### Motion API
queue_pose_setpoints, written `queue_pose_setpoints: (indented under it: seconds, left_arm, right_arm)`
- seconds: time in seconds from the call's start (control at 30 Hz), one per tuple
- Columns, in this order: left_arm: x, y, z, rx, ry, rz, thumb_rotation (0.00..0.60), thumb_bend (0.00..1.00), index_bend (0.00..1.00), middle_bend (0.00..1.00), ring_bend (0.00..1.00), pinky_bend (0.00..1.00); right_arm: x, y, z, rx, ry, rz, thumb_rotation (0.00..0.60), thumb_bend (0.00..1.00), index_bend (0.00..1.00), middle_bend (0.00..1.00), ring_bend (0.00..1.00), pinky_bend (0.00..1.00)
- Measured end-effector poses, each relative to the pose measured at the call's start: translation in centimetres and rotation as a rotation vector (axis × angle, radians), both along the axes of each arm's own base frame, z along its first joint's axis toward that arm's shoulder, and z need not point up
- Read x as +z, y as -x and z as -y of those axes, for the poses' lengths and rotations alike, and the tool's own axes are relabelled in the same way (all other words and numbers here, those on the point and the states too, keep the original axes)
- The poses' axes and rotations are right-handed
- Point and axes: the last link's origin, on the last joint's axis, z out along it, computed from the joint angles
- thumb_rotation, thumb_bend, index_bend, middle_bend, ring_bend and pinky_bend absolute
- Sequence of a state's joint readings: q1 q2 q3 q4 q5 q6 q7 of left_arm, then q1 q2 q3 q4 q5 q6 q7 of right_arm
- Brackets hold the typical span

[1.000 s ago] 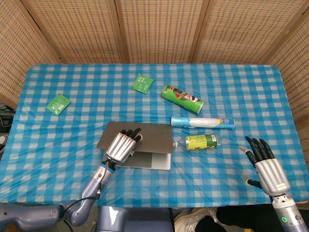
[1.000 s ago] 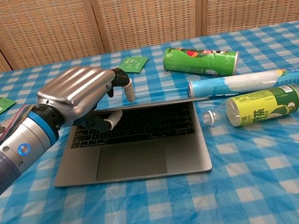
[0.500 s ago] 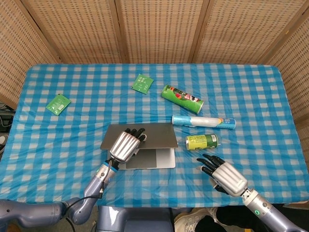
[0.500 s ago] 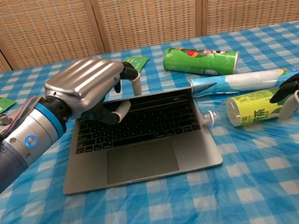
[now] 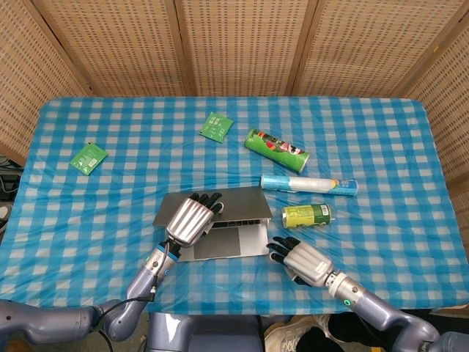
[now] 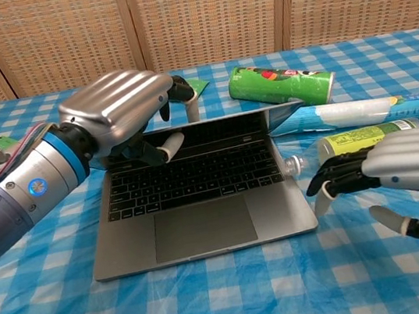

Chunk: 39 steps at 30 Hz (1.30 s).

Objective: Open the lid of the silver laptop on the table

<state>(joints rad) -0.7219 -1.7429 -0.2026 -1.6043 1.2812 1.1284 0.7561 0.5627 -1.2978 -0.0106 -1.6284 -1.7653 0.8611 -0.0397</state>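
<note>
Now left hand (image 6: 120, 115) grips laptop (image 6: 201, 205) lid (part-raised); right hand (image 6: 402, 175) empty.

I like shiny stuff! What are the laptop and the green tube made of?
The laptop looks like metal, probably aluminium: matte silver-grey and smooth all over, with black keys that look plastic. The green tube looks like printed cardboard with a glossy coat, since light glints along its side; that is a guess from the look. Its end rim seems silvery, maybe metal or foil.

right of laptop (image 6: 200, 198): bottle (image 6: 357, 141) crowds (touching?) | front: open cloth (image 6: 216, 306)
</note>
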Motion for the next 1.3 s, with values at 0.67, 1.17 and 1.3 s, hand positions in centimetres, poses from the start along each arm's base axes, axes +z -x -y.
queue_pose_setpoints:
  seconds: [0.67, 1.17, 1.3]
  left_arm:
    - [0.2, 0.2, -0.1, -0.009, 0.006, 0.002, 0.600, 0.54, 0.41, 0.26, 0.38, 0.45]
    - [1.9, 0.6, -1.6, -0.008, -0.063, 0.014, 0.600, 0.53, 0.00, 0.00, 0.05, 0.20]
    - [2.5, 0.9, -2.3, 0.014, -0.076, 0.016, 0.600, 0.53, 0.00, 0.00, 0.04, 0.19]
  right_arm:
    - [-4.7, -2.1, 1.5, -0.060, 0.009, -0.075, 0.600, 0.89, 0.26, 0.24, 0.17, 0.25]
    - [-5.0, -1.7, 1.1, -0.058, -0.002, -0.119, 0.600, 0.89, 0.30, 0.28, 0.20, 0.27]
    - [-5.0, -1.7, 1.0, -0.052, -0.004, -0.126, 0.600, 0.89, 0.31, 0.28, 0.21, 0.27]
